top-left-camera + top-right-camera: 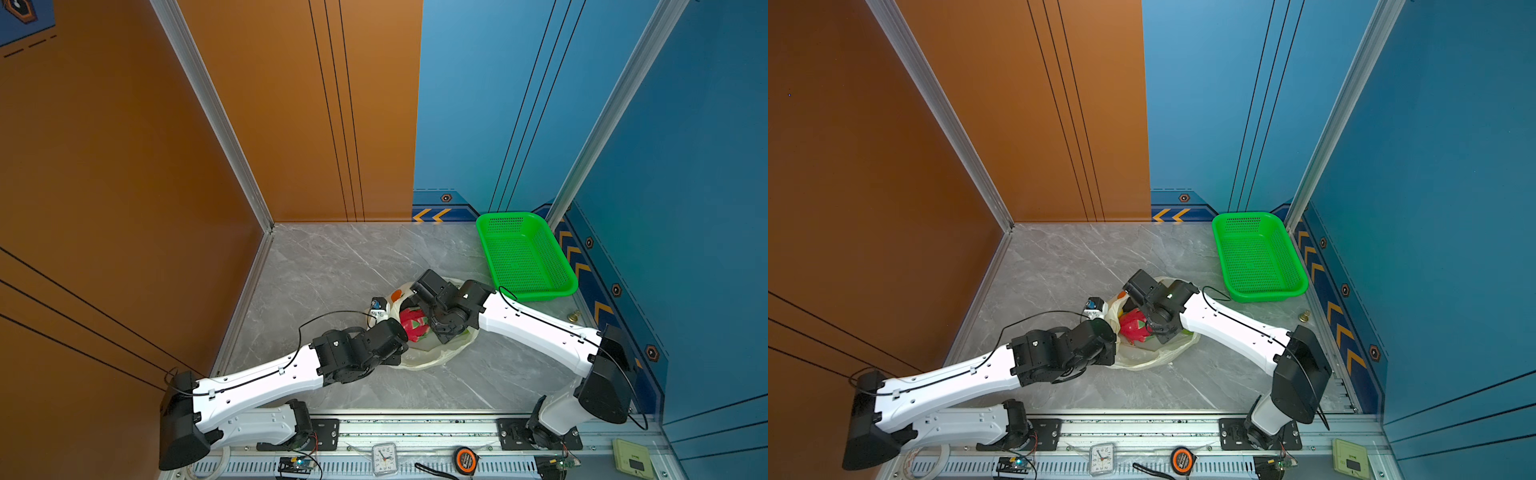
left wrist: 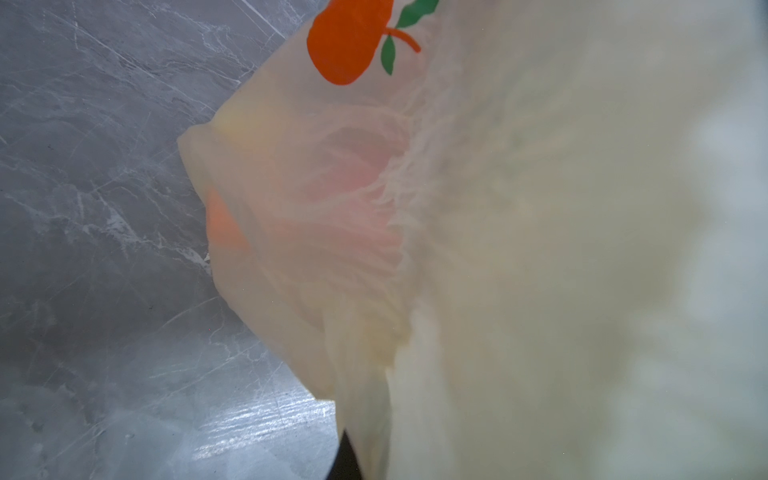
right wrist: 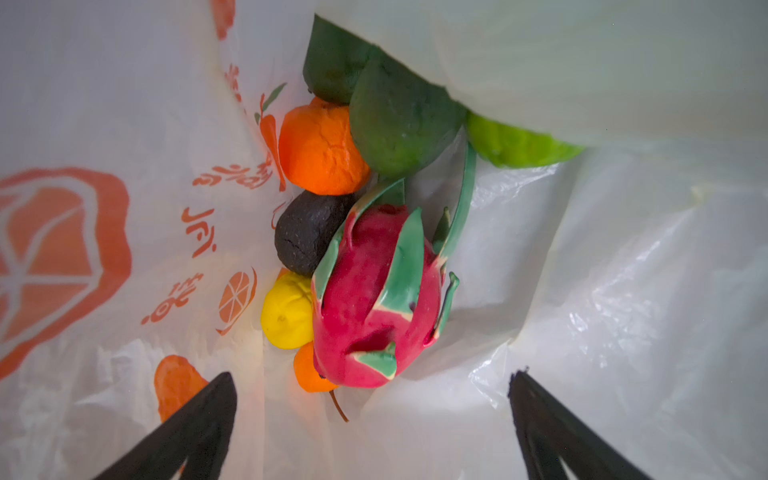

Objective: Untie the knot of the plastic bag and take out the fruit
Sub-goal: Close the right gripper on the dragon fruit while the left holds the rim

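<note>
In a top view the dragon fruit [image 1: 413, 325] lies inside the open-mouthed plastic bag [image 1: 428, 359], just beside the right gripper [image 1: 442, 336] at about its 9 o'clock. The right wrist view shows that pincer spread wide and empty, with the fruit's long axis running along its reach. The left gripper [image 1: 400, 351], at the bag's 8 o'clock edge, is clenched, seemingly on the bag's film.

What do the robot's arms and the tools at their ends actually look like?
The left arm and right arm have smooth white shells joined by chunky black joints and black wrists. A thin black cable is clipped along each. The right tool ends in two slim, black, tapering fingers.
</note>
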`<action>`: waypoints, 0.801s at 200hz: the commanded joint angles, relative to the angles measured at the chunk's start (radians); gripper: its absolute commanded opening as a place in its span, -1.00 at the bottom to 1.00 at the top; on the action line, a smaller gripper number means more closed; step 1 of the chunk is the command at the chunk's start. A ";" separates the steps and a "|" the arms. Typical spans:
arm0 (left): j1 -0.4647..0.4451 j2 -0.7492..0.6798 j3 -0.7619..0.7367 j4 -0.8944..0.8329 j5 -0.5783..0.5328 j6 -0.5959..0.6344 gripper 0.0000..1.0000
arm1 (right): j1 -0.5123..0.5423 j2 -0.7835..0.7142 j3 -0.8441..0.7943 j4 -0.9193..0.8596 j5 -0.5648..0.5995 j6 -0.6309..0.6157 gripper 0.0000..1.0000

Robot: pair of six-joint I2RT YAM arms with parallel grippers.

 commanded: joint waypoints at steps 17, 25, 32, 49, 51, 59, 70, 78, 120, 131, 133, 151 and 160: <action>0.007 -0.025 -0.009 -0.005 -0.013 0.006 -1.00 | 0.046 0.002 0.027 -0.048 -0.049 0.016 1.00; 0.007 -0.025 -0.008 -0.005 -0.013 0.005 -1.00 | 0.054 0.007 0.026 -0.047 -0.057 0.020 1.00; 0.007 -0.025 -0.010 -0.005 -0.013 0.005 -1.00 | 0.059 0.012 0.025 -0.045 -0.064 0.022 1.00; 0.007 -0.026 -0.008 -0.005 -0.014 0.006 -1.00 | 0.061 0.028 0.020 -0.033 -0.089 0.024 1.00; 0.006 -0.026 -0.007 -0.006 -0.015 0.006 -1.00 | 0.062 0.029 0.020 -0.032 -0.090 0.023 1.00; 0.007 -0.027 -0.006 -0.005 -0.016 0.006 -1.00 | 0.063 0.037 0.019 -0.028 -0.098 0.021 1.00; 0.007 -0.027 -0.004 -0.004 -0.019 0.006 -1.00 | 0.063 0.048 0.014 -0.017 -0.119 0.022 1.00; 0.007 -0.027 -0.005 -0.005 -0.019 0.005 -1.00 | 0.064 0.056 0.014 -0.010 -0.128 0.020 1.00; 0.007 -0.023 -0.005 -0.005 -0.024 0.000 -1.00 | 0.065 0.111 0.020 0.037 -0.155 0.002 1.00; 0.007 -0.022 -0.002 -0.004 -0.027 0.000 -1.00 | 0.057 0.122 0.021 0.040 -0.155 0.002 1.00; 0.007 -0.022 -0.001 -0.005 -0.027 0.000 -1.00 | 0.055 0.124 0.020 0.043 -0.155 0.002 1.00; 0.006 -0.020 0.001 -0.004 -0.030 0.000 -1.00 | 0.032 0.130 0.019 0.054 -0.148 0.003 1.00; 0.005 -0.020 0.001 -0.004 -0.029 -0.002 -1.00 | 0.018 0.127 0.017 0.060 -0.140 0.007 1.00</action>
